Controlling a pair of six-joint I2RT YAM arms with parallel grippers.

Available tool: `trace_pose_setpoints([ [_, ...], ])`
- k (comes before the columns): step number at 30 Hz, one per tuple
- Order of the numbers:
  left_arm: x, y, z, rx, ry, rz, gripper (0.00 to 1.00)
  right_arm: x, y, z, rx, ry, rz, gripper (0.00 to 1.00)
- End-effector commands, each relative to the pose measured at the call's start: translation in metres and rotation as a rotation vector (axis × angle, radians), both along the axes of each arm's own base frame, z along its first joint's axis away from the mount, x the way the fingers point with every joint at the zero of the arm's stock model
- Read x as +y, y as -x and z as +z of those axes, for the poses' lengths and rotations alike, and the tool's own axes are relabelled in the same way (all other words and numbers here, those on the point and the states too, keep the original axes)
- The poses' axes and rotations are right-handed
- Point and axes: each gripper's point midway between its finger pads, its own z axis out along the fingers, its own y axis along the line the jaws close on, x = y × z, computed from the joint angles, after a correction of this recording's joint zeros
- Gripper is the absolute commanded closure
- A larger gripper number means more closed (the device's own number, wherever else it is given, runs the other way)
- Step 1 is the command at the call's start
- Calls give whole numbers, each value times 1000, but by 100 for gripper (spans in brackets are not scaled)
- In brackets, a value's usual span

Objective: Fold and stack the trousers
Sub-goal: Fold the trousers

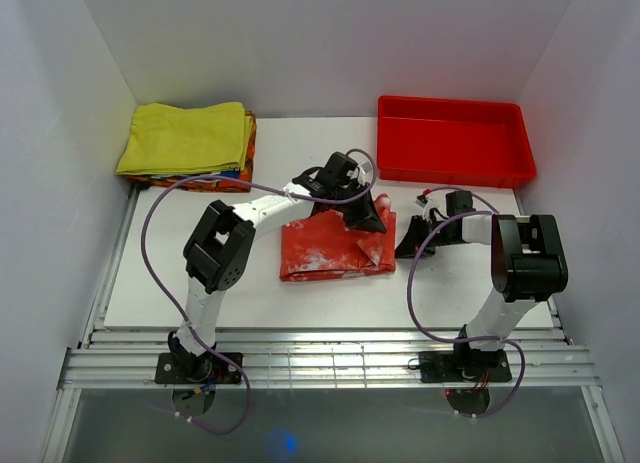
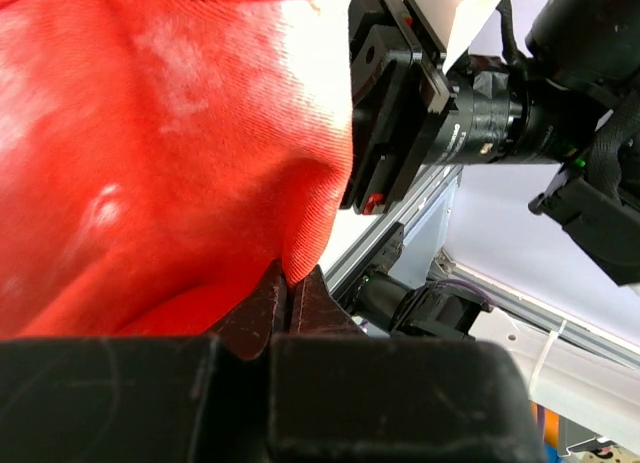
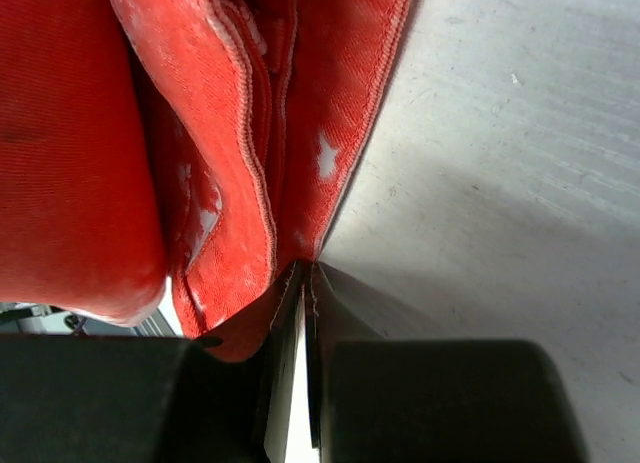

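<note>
At table centre, between my two arms: the trousers (image 1: 335,251), red-orange cloth with white blotches, lying on the white table (image 1: 200,283) as a compact bundle several layers thick, no leg trailing loose. Left claw (image 1: 362,215): clenched on a raised ridge of that cloth at the bundle's far right corner. Right claw (image 1: 412,241): fingers pressed together on a stitched hem at the bundle's right edge, low against the tabletop. Back left: a yellow folded garment (image 1: 185,135) topping a pile. Back right: a red plastic tray (image 1: 455,173). Progress, by my judgement: the folding is well advanced, since the long legs are already gathered into a short block. The stacking is not yet done, as the bundle sits well apart from the yellow pile. Remaining: possibly one more fold or a squaring of edges, then the carry to the pile. Not legible: the number of folds inside the bundle; whether waistband or cuffs lie under my claws; the garments beneath the yellow one, which show only as a thin strip of orange and mixed colour. My own arms cover the bundle's far edge from above, and both wrist views are crowded with cloth.
</note>
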Motion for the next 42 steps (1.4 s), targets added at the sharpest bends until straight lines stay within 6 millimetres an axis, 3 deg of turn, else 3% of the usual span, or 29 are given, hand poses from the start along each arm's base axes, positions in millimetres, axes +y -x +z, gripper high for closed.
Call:
trace_pose_setpoints([
  [1, -21, 1, 13, -21, 57, -25, 100, 3, 1, -1, -16, -21, 0, 89],
  [3, -24, 1, 3, -12, 54, -28, 100, 6, 4, 0, -15, -33, 5, 89],
  [7, -31, 0, -5, 0, 57, -27, 88, 9, 7, 3, -27, -45, 18, 89],
  [9, -32, -1, -4, -9, 69, -35, 57, 9, 7, 6, -39, -48, 23, 89],
  [12, -26, -4, 12, -75, 73, -52, 31, 4, 2, 17, -84, -20, 48, 87],
  [14, -14, -3, 34, -115, 79, -59, 7, -7, -3, 31, -114, 9, 37, 85],
  [19, 42, -14, 77, -264, 93, -103, 2, -64, -22, 66, -246, 120, 67, 78],
  [20, 93, -27, 112, -377, 135, -113, 2, -88, -34, 107, -316, 113, 76, 61],
  [21, 95, -19, 107, -380, 141, -163, 2, -86, -34, 110, -340, 99, 92, 61],
  [22, 110, -17, 119, -413, 161, -177, 2, -86, -37, 122, -358, 84, 96, 53],
  [23, 136, -26, 119, -417, 170, -159, 2, -81, -44, 146, -393, 56, 109, 46],
  [24, 149, -23, 119, -419, 193, -180, 2, -71, -47, 162, -417, -9, 120, 35],
  [25, 161, -7, 113, -385, 246, -245, 2, -55, -48, 173, -408, -56, 138, 31],
  [26, 180, -9, 114, -383, 255, -218, 2, -44, -49, 182, -410, -92, 161, 25],
  [29, 205, 10, 102, -319, 327, -233, 15, 2, -48, 204, -402, -223, 261, 13],
  [32, 213, 24, 83, -251, 343, -241, 30, 44, -34, 196, -354, -302, 375, 12],
  [35, 212, 41, 66, -148, 417, -256, 37, 67, -14, 166, -269, -299, 464, 14],
  [38, 215, 46, 32, -56, 388, -229, 43, 64, 9, 121, -112, -276, 473, 17],
  [40, 217, 50, 5, -4, 357, -218, 45, 50, 24, 85, -19, -217, 461, 18],
  [42, 222, 56, -25, 49, 298, -196, 50, 39, 31, 61, 30, -164, 457, 18],
])
